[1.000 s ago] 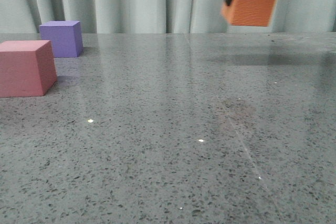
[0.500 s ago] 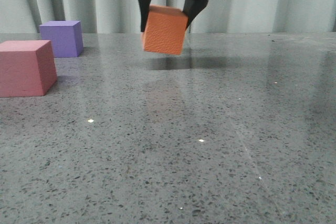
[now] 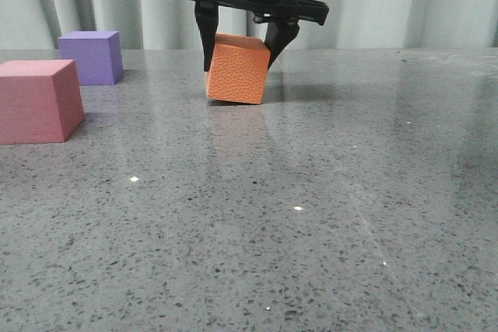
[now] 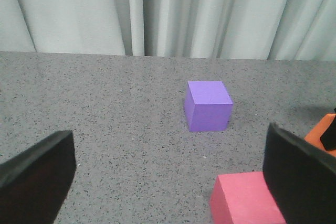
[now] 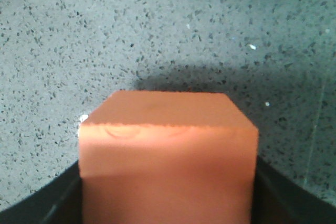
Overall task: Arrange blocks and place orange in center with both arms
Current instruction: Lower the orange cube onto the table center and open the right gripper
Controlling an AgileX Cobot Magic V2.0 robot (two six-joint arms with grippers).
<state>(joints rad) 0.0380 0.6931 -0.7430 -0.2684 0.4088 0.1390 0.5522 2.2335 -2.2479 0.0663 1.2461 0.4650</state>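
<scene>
The right tool [image 3: 240, 50] clamps the matte orange foam cube [image 3: 237, 73], tilted, apparently just touching the speckled grey surface [image 3: 311, 192] mid-width toward its far edge. The left tool [image 4: 168, 177] hangs spread open, holding nothing.

Two blocks [image 3: 39, 100] at left (one behind); third [image 3: 236, 73] mid-table.

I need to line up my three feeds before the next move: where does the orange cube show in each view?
Front: orange cube at upper centre, between the right gripper fingers, low at the table.
Left wrist: only an orange corner at the right edge, behind a finger.
Right wrist: fills the lower centre, between the fingers.
Shared landmark: the speckled grey table.
</scene>
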